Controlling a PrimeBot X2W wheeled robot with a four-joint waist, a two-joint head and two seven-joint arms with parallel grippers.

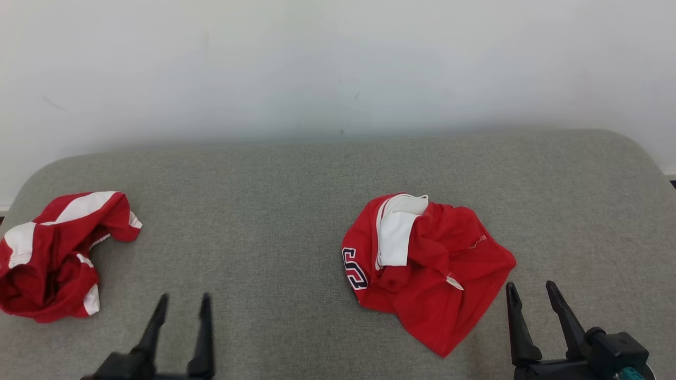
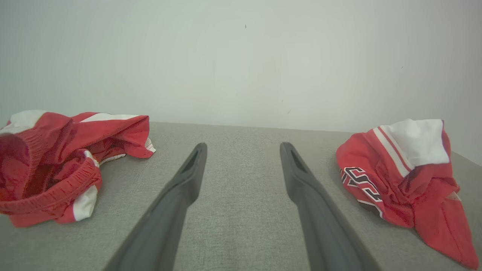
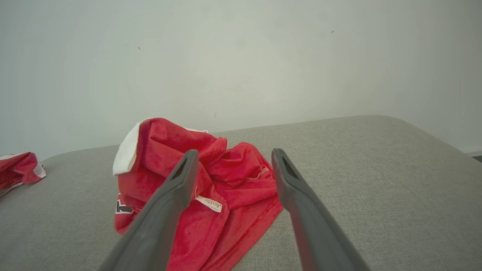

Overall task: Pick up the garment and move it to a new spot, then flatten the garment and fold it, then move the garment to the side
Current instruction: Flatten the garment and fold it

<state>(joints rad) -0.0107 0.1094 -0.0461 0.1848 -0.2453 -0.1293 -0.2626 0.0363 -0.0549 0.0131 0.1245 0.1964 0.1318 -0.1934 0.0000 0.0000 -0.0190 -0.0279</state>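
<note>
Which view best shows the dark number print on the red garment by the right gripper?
Left wrist view: the number print faces that camera, large and sharp on the red garment. The head view shows it small, at the garment's left edge; the right wrist view catches just a corner.

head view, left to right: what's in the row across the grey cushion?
crumpled red-and-white garment → left gripper, open → red garment with a printed number → right gripper, open
</note>
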